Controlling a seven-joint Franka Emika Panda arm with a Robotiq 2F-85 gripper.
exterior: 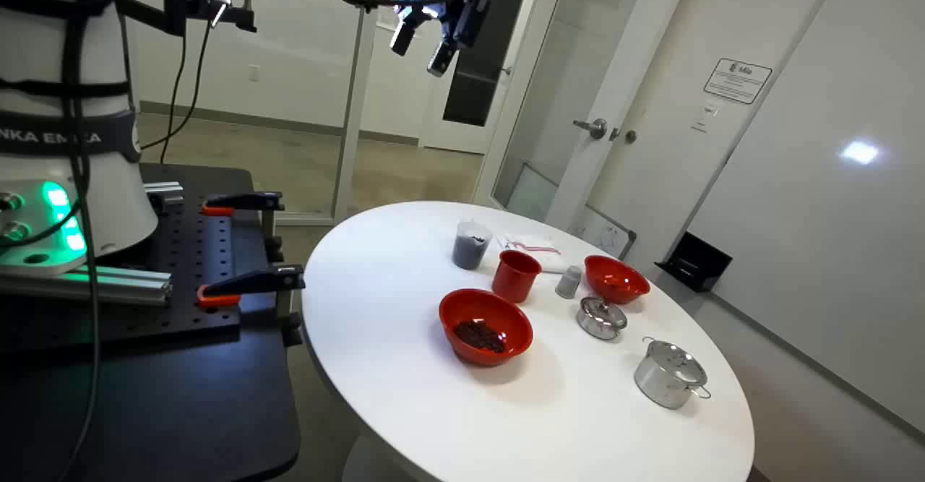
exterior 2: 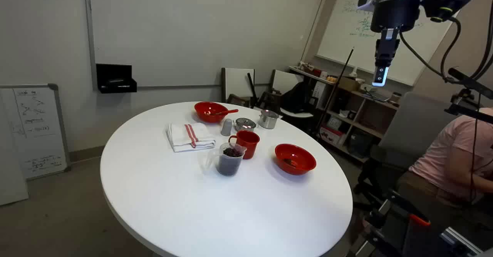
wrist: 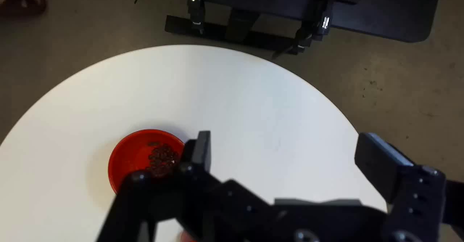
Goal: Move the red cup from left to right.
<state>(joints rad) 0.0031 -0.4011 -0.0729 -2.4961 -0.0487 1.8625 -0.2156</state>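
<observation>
With jaws spread, gripping nothing, high above the round white counter point(exterior 2: 215, 214).
Find the glossy red mug point(exterior 2: 249, 144) there, upright just beside the plastic measuring jug point(exterior 2: 229, 163); likely light, stiff, somewhat slippery, best pinched by the rim.

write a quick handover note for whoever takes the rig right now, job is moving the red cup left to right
Gripper: open, empty, raised above the table.
Red cup: upright on the table, close to the clear jug and the red bowl with dark bits.
Done: unclear from these pictures; nothing is grasped.
Left: unless the move is complete, probably grasp it, carry it right, set it down, release. Check whose right is meant.
</observation>
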